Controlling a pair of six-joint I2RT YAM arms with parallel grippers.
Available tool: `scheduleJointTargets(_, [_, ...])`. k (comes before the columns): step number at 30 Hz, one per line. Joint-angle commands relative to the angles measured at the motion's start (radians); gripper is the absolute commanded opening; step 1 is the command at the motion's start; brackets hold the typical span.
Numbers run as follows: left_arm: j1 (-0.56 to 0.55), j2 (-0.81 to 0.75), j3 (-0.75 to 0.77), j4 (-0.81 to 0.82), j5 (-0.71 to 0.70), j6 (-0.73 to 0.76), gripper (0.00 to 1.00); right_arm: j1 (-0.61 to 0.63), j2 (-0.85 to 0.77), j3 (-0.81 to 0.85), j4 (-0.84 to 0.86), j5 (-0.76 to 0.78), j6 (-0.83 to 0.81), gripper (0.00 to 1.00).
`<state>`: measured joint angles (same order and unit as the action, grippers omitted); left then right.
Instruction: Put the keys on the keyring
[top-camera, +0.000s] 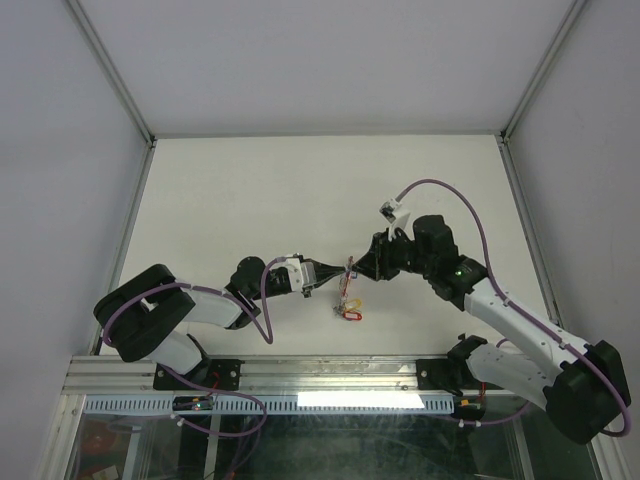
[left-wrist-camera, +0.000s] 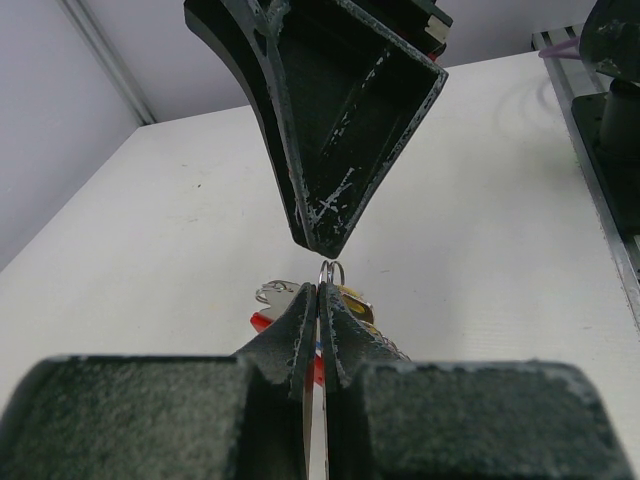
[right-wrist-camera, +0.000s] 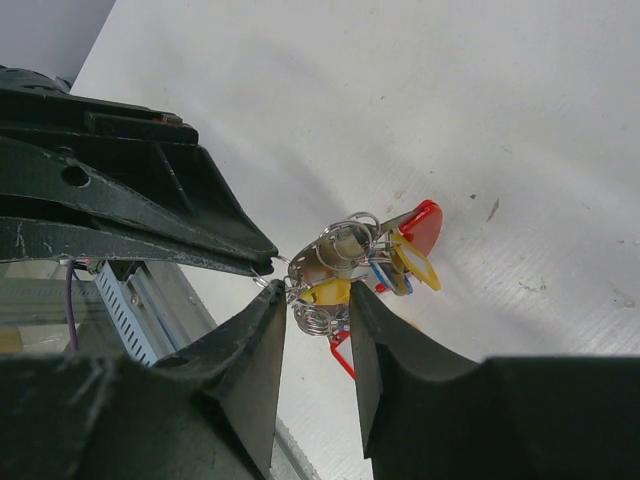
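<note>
Top: left claw (top-camera: 334, 272) and right claw (top-camera: 362, 268) meet tip to tip, the keys (top-camera: 348, 303) bunched just below their tips. Left wrist: left claw pinches a thin wire ring (left-wrist-camera: 331, 270), which could slip free. Right wrist: right claw stands half-open round the bunch, grip unclear; tugging may snag.

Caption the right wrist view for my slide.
Left claw and right claw meet at the tagged keys above the table.

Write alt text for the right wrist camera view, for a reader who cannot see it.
A bunch of keys with yellow, red and blue tags sits at the gap between the parted fingers of the right gripper, above a white table. From the left, the left gripper pinches a small wire ring on the bunch.
</note>
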<state>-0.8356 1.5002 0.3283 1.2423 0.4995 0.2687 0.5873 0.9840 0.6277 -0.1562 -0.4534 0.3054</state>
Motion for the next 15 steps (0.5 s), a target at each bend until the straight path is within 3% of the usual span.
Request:
scheduleJointTargets(1, [0.010,0.002,0.003,0.060,0.025,-0.013,0.00,-0.007,-0.020,0.006,0.059,-0.015,0.005,0.34])
scheduleJointTargets(15, [0.010,0.002,0.002,0.054,0.028,-0.008,0.00,-0.007,0.008,-0.009,0.056,-0.030,0.002,0.33])
